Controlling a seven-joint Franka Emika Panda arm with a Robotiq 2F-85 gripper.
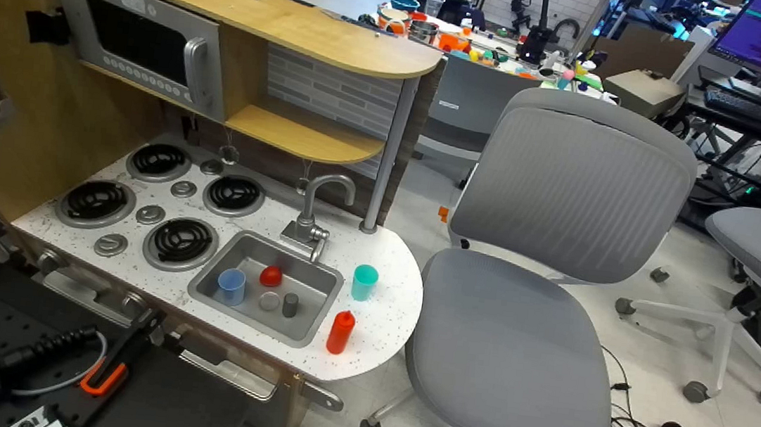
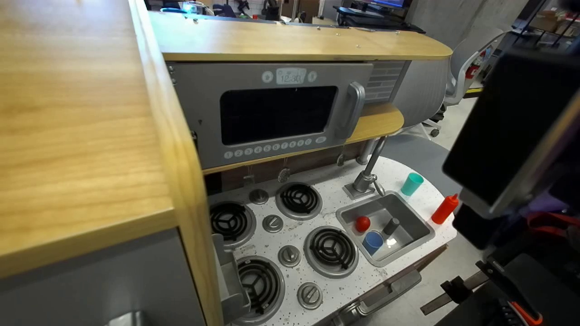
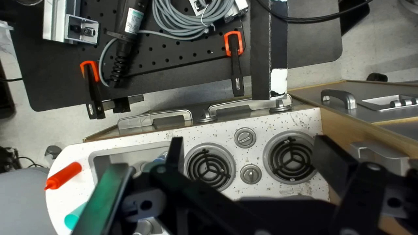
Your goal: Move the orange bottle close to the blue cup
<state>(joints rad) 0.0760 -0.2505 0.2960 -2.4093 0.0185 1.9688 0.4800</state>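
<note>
The orange bottle (image 1: 340,333) stands upright on the white counter beside the sink; it also shows in an exterior view (image 2: 445,209) and at the left of the wrist view (image 3: 63,175). The blue cup (image 1: 231,287) is inside the grey sink basin (image 1: 326,303), and also shows there in an exterior view (image 2: 373,242). In the wrist view only a bit of blue (image 3: 160,157) shows behind a finger. My gripper (image 3: 249,142) is open and empty, with its fingers wide apart above the stove burners, away from bottle and cup. It is not clearly visible in either exterior view.
A teal cup (image 1: 364,282) stands on the counter behind the bottle. A red piece (image 1: 271,275) and a grey cylinder (image 1: 290,304) lie in the sink. The faucet (image 1: 309,217), shelf (image 1: 311,135) and toy microwave (image 2: 281,113) rise over the counter. A dark blurred shape (image 2: 507,127) blocks part of an exterior view.
</note>
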